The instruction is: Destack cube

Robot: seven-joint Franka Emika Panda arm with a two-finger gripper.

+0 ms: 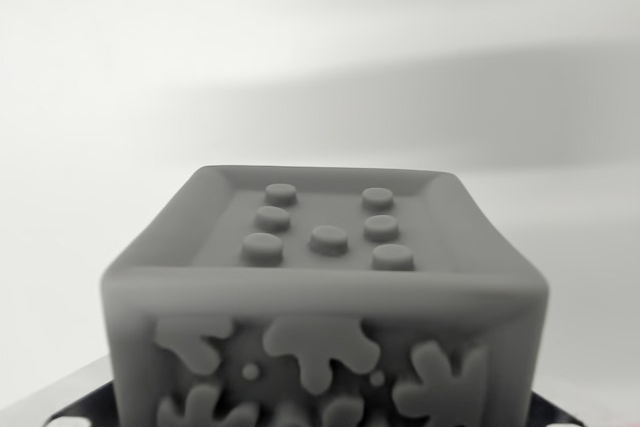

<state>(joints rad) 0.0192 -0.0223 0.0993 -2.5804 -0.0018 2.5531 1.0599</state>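
A grey cube (325, 297) fills the lower middle of the wrist view, very close to the camera. Its top face has a raised rim and several round studs (328, 239). The face towards the camera bears raised splat shapes (320, 347) and small dots. Two dark flat pieces with pale edges stick out behind its lower corners, one at the wrist view's left (75, 405) and one at the right (560, 413). I cannot tell whether they belong to my gripper. No fingertips show, and whatever lies beneath the cube is cut off by the frame's bottom edge.
Behind the cube lies a plain pale surface (300, 37). A broad soft shadow band (450, 107) crosses it from the right.
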